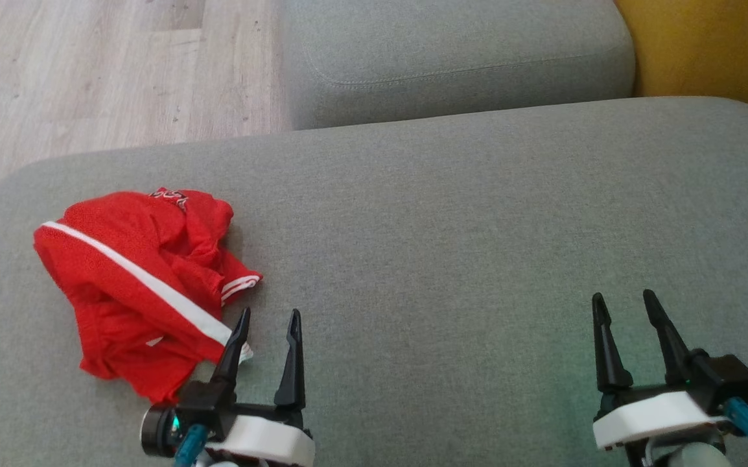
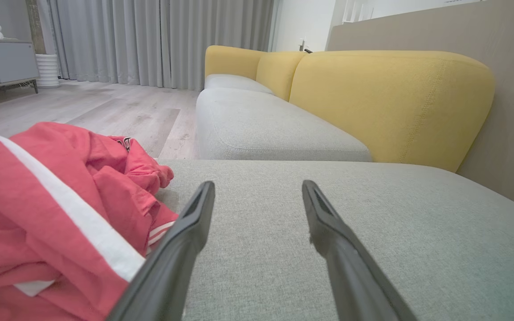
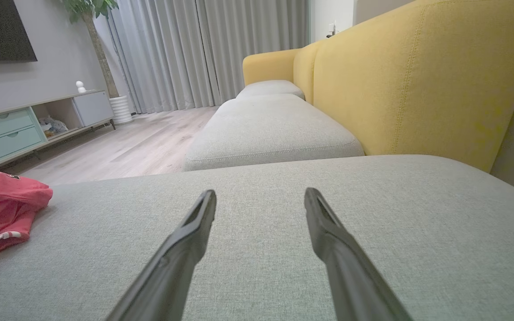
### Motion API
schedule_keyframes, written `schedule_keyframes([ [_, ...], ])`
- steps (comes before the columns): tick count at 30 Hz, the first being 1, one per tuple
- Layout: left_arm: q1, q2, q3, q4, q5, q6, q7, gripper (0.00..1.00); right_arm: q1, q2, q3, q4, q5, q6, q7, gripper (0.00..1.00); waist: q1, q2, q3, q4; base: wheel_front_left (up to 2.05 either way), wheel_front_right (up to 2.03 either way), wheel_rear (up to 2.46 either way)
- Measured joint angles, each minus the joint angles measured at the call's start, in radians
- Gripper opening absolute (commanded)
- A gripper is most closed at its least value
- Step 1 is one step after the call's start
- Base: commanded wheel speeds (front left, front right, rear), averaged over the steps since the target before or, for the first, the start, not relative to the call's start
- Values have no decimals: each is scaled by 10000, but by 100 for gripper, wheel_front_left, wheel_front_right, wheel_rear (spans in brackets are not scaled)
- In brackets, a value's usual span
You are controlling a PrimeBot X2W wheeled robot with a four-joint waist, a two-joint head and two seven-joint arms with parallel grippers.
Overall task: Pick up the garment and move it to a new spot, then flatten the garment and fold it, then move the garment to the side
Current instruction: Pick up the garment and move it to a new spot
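Both the left pincer and the right pincer hang spread and empty over the grey sofa seat. The crumpled red garment lies on the seat's left part, just beside the left pincer.

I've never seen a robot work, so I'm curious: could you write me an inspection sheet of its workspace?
Surface: grey cushion, smooth.
Job's things: red garment, white-striped, crumpled on the cushion's left part, unheld.
Clutter: nothing seen.
Pincers: left pincer open, beside the garment's near edge; right pincer open, above bare cushion.
Cables: left cable and right cable, blue, at the wrists.
Surroundings: second cushion, yellow backrest, wood floor, curtains, cabinet.
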Motion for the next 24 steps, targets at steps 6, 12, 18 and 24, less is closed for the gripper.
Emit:
schedule_keyframes([
  [6,-3,-6,-27,4,-153,12,0,100,-1,0,-4,0,84,0,2,100,0,0,22,52,0,0,0],
  [12,-21,-10,-13,48,-155,69,2,100,-1,0,190,-4,184,0,2,100,0,0,42,299,0,0,0],
  [18,-22,-17,219,102,-155,194,2,100,1,0,510,-25,357,0,0,100,0,0,21,831,0,0,0],
  [24,-15,-23,550,192,-125,272,2,100,11,-2,1005,-109,512,0,2,100,0,0,-47,1523,0,0,0],
])
